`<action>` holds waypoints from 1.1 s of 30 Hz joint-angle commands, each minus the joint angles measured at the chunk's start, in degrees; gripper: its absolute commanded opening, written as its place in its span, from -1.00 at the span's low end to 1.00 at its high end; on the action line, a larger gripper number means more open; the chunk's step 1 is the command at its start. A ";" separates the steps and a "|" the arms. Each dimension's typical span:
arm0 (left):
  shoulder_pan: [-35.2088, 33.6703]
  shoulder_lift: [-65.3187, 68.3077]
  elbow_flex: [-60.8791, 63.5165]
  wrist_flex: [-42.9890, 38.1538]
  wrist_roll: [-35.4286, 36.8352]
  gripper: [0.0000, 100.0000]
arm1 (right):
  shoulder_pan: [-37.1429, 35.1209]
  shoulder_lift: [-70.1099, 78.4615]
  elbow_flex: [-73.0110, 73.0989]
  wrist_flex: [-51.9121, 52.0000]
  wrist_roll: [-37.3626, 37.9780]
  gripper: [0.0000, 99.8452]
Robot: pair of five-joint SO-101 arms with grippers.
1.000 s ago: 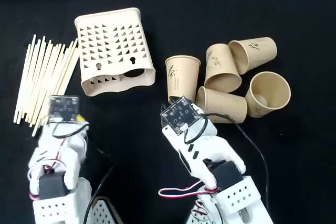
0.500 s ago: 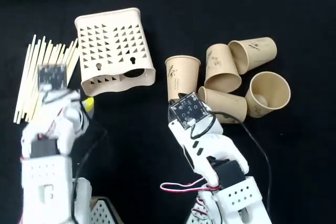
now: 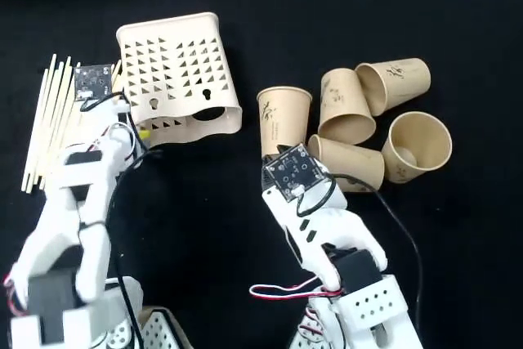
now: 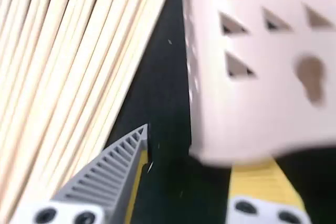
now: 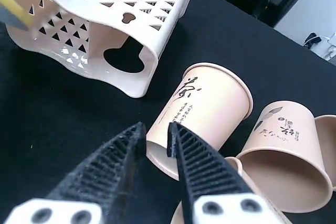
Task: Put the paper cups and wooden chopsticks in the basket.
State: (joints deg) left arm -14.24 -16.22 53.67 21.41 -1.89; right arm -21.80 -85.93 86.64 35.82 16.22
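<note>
The pale perforated basket (image 3: 180,79) lies on its side at the back left. A fan of wooden chopsticks (image 3: 57,120) lies left of it. My left gripper (image 3: 129,120) is between them, open, with the basket's (image 4: 257,61) near corner edge between the jaws and the chopsticks (image 4: 68,77) beside the grey finger (image 4: 113,169). Several paper cups (image 3: 359,120) cluster at the right. My right gripper (image 5: 156,132) is shut and empty, tips just short of the nearest cup (image 5: 202,114), which lies on its side next to the basket (image 5: 100,19).
Black cloth covers the table (image 3: 204,202). Bare cloth lies between the arms and in front of the basket. Cables (image 3: 392,226) trail from the right arm (image 3: 327,243). Another cup (image 5: 283,166) lies with its mouth toward the right wrist camera.
My left arm has swung away from the table's front, its gripper arriving between the chopsticks and the basket. The right arm shifted slightly toward the cups, then held still.
</note>
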 commanded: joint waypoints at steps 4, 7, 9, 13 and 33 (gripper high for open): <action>1.10 7.12 -6.20 -8.26 9.05 -0.66 | 0.62 -0.92 -1.54 -2.37 -0.18 -0.83; 2.42 7.03 -6.55 -8.26 9.14 -0.79 | 0.62 -0.92 -1.54 -2.37 -0.18 -0.83; 4.09 7.03 -6.55 -8.26 9.05 -0.89 | 0.62 -0.92 -1.54 -2.37 -0.18 -0.83; 4.53 7.03 -6.55 -8.09 7.30 -0.94 | 0.62 -0.92 -1.54 -2.37 -0.18 -0.83; 10.33 -33.41 -20.26 44.04 9.23 -0.94 | 1.14 -1.27 -1.80 -2.11 -0.35 -0.83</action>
State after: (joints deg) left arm -4.57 -42.95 41.27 56.66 6.02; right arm -21.80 -85.93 86.64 34.77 16.22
